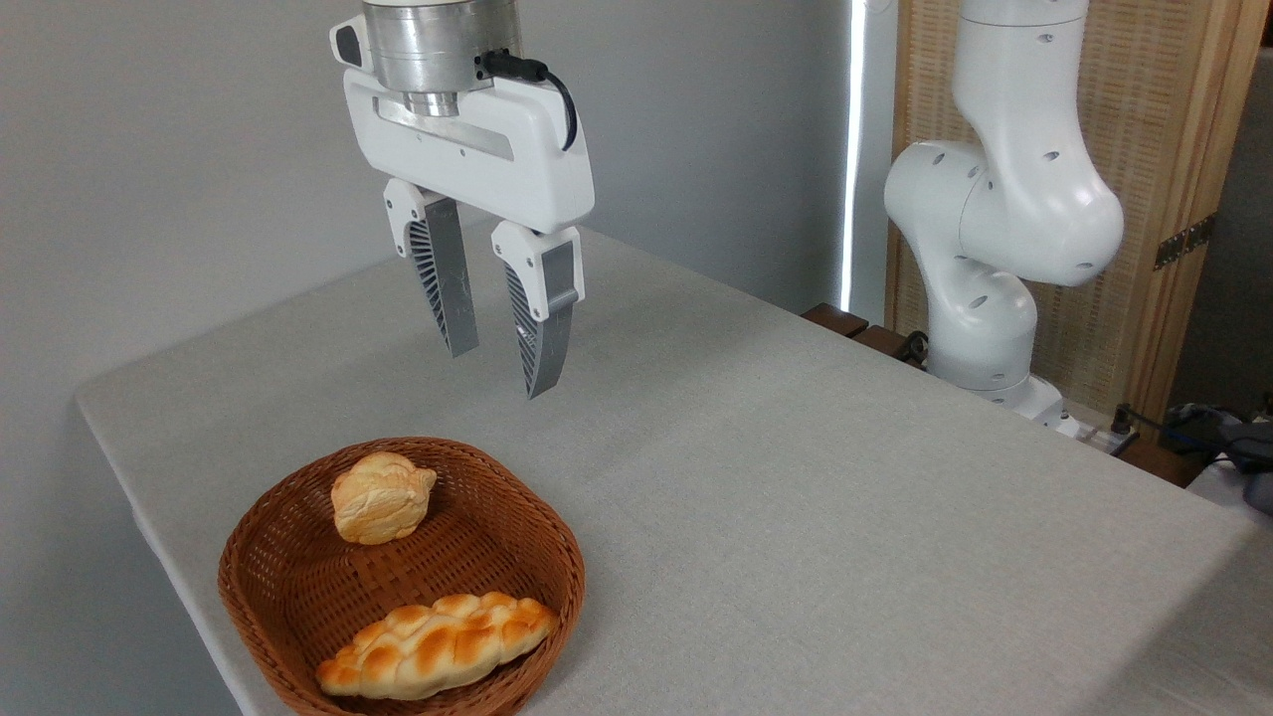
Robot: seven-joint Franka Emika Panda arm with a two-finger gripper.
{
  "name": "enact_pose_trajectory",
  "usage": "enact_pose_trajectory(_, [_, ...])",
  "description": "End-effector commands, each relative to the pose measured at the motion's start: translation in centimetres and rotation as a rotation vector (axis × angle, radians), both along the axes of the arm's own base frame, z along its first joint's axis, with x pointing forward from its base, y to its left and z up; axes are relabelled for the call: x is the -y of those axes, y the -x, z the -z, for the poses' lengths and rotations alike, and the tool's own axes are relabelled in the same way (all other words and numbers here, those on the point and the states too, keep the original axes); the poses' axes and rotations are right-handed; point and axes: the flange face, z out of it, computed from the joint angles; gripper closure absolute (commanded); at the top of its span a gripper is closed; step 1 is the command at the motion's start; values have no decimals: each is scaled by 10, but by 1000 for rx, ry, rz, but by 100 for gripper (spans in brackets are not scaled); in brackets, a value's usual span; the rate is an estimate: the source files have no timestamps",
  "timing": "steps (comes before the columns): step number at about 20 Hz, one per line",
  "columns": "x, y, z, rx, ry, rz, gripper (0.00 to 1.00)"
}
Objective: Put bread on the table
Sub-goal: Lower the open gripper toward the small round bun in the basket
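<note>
Grey wall behind, with a slatted wood screen (1183, 149) at the right rear. Worktop (796, 477) is light grey, cloth-like, with rounded corners. Brown wicker basket (288, 587) sits at the near-left corner of it. Bread (381, 497), a small ridged golden bun, lies inside the basket against its far wall. Braided loaf (438, 644) lies along the basket's near side, apart from the bun. End effector (497, 373) hangs above the worktop, up and slightly right of the bun, clear of the basket and touching nothing. Its two ribbed fingers (443, 278) point down with a visible gap between them, nothing in the gap. Black cable (542, 80) runs from the wrist flange over the white housing. Arm base and lower joints (995, 249) stand at the right rear edge of the worktop. Dark cables and gear (1218, 433) show at the far right, too small to identify.
</note>
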Motion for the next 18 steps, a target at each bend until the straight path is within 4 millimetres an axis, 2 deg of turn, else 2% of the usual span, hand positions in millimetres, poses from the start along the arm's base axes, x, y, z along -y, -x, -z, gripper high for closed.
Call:
enact_pose_trajectory(1, [2, 2, 2, -28, -1, 14, 0])
enact_pose_trajectory(11, [4, 0, 2, -15, -1, 18, 0])
enact_pose_trajectory(15, [10, -23, 10, 84, 6, 22, 0])
enact_pose_trajectory(17, [19, -36, 18, 132, 10, 35, 0])
enact_pose_trajectory(18, [31, -41, 25, 138, 11, 52, 0])
